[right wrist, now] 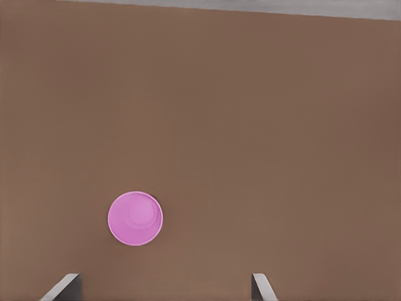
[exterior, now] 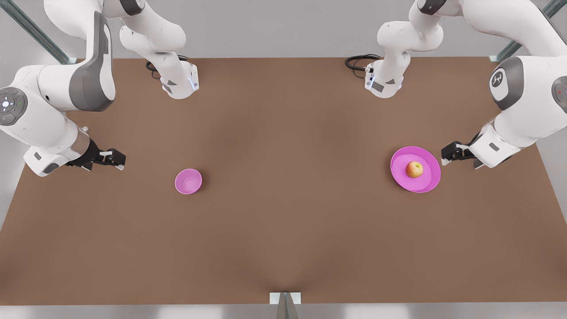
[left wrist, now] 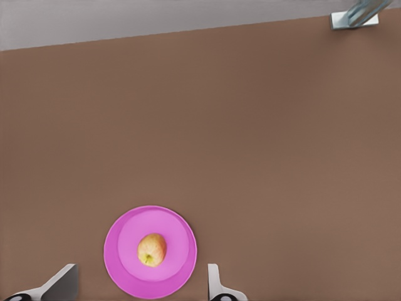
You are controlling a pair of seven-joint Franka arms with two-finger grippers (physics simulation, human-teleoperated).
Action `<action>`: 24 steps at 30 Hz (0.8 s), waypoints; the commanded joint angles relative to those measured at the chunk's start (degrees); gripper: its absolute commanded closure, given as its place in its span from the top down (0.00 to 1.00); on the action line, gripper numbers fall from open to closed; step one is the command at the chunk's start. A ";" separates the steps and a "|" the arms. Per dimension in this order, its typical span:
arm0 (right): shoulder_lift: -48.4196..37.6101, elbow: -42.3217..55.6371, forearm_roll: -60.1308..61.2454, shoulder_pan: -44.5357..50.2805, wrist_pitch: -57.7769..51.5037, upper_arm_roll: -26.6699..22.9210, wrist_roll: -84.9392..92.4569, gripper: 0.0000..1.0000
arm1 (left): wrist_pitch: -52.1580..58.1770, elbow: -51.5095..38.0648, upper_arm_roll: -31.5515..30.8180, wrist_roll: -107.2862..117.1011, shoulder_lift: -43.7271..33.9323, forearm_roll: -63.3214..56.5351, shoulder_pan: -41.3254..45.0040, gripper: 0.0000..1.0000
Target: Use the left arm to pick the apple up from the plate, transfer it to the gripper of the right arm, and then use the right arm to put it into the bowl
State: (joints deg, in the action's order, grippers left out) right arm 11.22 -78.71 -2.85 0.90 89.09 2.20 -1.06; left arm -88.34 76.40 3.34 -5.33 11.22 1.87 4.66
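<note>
The small yellow-red apple (exterior: pixel 414 169) rests near the middle of the flat pink plate (exterior: pixel 427 177) at the front view's right. My left gripper (exterior: pixel 446 154) hangs just past the plate's rim on that side, open and holding nothing. In the left wrist view the apple (left wrist: pixel 151 249) and plate (left wrist: pixel 119 251) lie between and beyond my spread fingers (left wrist: pixel 62 282). The small deep pink bowl (exterior: pixel 188 181) stands at the front view's left. My right gripper (exterior: pixel 118 159) waits open to the left of it. In the right wrist view the bowl (right wrist: pixel 135 218) lies ahead of the gripper (right wrist: pixel 164 281).
The brown table (exterior: pixel 283 230) is bare between bowl and plate. Both arm bases (exterior: pixel 179 82) (exterior: pixel 383 82) and black cables (exterior: pixel 359 61) sit at the far edge. A grey bracket (exterior: pixel 285 299) marks the near edge's middle.
</note>
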 commanded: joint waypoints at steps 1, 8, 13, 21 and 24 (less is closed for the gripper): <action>-0.06 -0.13 0.04 -0.02 0.73 0.00 -0.17 1.00 | -0.61 0.06 0.00 -0.21 -0.06 -0.11 0.00 1.00; 0.29 -0.13 0.04 0.07 0.82 0.00 -0.25 1.00 | -34.71 38.64 0.09 0.67 -5.51 2.09 -0.53 1.00; 0.55 0.04 0.04 0.16 1.26 0.00 -0.25 1.00 | -41.47 45.84 0.36 -1.43 -3.49 3.23 -2.64 1.00; 0.55 -0.13 0.12 0.42 1.44 0.00 -0.25 1.00 | -48.68 52.09 0.44 -9.79 1.26 2.88 -5.80 1.00; 0.55 -0.13 0.12 0.42 1.52 0.09 -0.25 1.00 | -49.56 53.32 0.53 -11.81 2.31 2.53 -6.15 1.00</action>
State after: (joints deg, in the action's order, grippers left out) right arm 11.89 -78.84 -2.77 1.34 90.50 2.27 -1.26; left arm -133.42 129.45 3.84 -9.36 13.46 4.62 -1.50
